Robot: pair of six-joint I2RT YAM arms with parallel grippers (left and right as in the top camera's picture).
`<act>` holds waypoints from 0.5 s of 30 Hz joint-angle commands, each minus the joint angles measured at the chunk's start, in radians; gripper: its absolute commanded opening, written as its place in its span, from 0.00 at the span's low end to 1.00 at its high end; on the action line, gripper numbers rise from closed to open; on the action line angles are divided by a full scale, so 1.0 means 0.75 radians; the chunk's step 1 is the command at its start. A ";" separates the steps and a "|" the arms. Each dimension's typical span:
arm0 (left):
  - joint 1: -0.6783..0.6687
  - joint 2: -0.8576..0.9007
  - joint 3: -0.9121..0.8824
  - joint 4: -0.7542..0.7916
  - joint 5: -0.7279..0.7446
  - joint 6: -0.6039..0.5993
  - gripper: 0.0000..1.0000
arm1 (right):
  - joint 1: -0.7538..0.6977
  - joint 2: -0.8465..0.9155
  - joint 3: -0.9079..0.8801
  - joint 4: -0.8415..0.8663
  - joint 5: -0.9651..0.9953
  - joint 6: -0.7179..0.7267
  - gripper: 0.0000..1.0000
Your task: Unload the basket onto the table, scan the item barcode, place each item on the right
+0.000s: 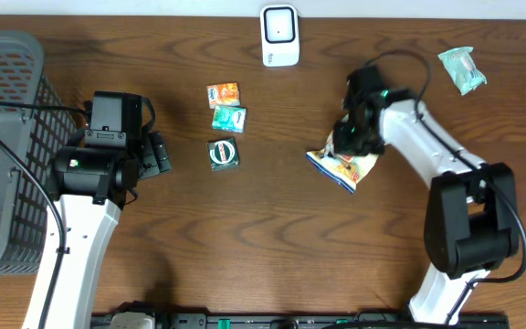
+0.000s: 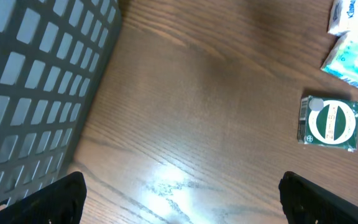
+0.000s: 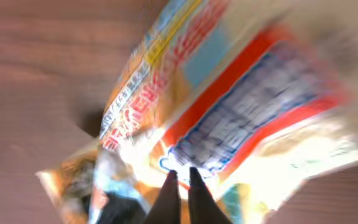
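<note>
A white barcode scanner [image 1: 279, 35] stands at the table's far edge. A crinkly snack bag [image 1: 343, 166] printed orange, blue and white lies tilted right of centre. My right gripper [image 1: 352, 137] is over its upper end. In the right wrist view the bag [image 3: 241, 106] fills the frame, blurred, and the right gripper [image 3: 184, 177] is pinched shut on its film. My left gripper [image 1: 159, 153] hovers open beside the basket. In the left wrist view the left gripper [image 2: 182, 199] spans bare wood with nothing between its fingers.
A grey mesh basket [image 1: 7, 146] takes up the left edge. An orange packet [image 1: 224, 93], a teal packet [image 1: 229, 118] and a green square packet [image 1: 224, 153] lie left of centre. A pale green wrapped item [image 1: 462, 68] sits at the far right.
</note>
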 commanded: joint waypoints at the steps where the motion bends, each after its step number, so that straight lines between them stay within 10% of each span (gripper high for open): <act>1: -0.003 0.004 0.020 -0.004 -0.004 -0.007 0.98 | -0.080 -0.004 0.205 -0.041 0.017 -0.136 0.29; 7: -0.003 0.004 0.020 -0.004 -0.004 -0.007 0.97 | -0.270 0.006 0.245 0.052 -0.017 -0.231 0.65; 15: -0.003 0.004 0.020 -0.004 -0.004 -0.007 0.98 | -0.454 0.148 0.244 0.154 -0.419 -0.516 0.88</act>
